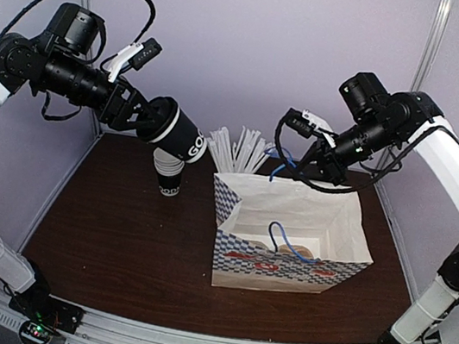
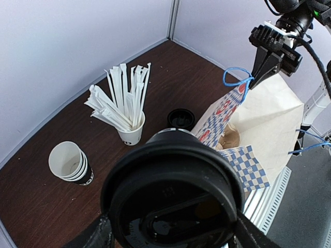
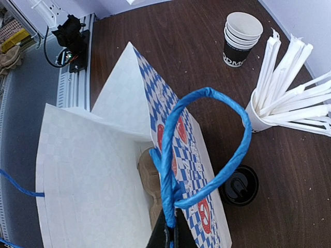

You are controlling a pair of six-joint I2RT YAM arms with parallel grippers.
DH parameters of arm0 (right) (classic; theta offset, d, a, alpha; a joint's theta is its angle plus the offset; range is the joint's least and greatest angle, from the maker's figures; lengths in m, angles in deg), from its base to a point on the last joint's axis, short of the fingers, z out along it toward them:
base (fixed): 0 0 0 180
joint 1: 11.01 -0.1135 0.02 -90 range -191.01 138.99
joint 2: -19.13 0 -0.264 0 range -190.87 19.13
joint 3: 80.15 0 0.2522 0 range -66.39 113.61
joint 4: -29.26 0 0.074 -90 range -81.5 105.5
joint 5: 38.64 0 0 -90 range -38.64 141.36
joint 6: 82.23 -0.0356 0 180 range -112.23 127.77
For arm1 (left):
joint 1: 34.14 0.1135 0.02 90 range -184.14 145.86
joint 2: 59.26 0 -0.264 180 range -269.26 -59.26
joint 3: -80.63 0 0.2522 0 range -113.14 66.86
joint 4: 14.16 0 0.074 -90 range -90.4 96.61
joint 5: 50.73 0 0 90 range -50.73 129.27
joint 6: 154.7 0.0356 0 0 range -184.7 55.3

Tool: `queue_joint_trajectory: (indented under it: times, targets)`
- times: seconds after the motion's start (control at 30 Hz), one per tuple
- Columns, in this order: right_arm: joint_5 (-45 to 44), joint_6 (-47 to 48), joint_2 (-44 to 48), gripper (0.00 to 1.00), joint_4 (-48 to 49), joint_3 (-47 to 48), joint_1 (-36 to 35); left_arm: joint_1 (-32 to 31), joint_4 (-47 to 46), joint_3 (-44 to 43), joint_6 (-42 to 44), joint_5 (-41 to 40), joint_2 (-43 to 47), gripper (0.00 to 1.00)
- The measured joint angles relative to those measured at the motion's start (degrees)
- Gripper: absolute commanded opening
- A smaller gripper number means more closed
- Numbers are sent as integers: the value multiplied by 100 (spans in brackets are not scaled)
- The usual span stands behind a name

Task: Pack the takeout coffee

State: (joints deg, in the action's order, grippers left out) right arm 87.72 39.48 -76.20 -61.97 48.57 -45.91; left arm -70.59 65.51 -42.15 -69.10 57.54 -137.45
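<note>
The takeout coffee (image 1: pixel 181 136), a black cup with white lettering and a black lid, hangs tipped on its side above the table's back left. My left gripper (image 1: pixel 155 120) is shut on it. In the left wrist view its lid (image 2: pixel 173 186) fills the foreground between my dark fingers (image 2: pixel 97 235). The white bag with blue checks (image 1: pixel 291 225) stands open at mid-table. My right gripper (image 1: pixel 314 163) is shut on the bag's blue handle (image 3: pixel 207 150) and holds the back wall up. A brown carrier (image 3: pixel 149 178) sits inside the bag.
A stack of lidless black cups (image 1: pixel 170 177) stands under the held cup. A white cup of wrapped straws (image 1: pixel 242 150) is behind the bag. A loose black lid (image 3: pixel 239 185) lies on the table between straws and bag. White walls close the back and sides.
</note>
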Motion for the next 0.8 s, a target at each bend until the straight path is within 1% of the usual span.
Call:
queue_joint_trajectory:
  times: [0.17, 0.33, 0.6, 0.8]
  targets:
    - [400, 57, 177, 0, -39, -229, -9, 0, -17, 17, -2, 0, 22, 50]
    - [721, 155, 579, 0, -79, -664, -72, 0, -90, 42, -4, 125, 83, 49]
    - [1263, 258, 1272, 0, -85, -1530, -409, -70, -348, 48, -28, 415, 205, 47]
    - [1606, 229, 1368, 0, -20, -1792, -660, -221, -426, 48, -72, 520, 203, 47]
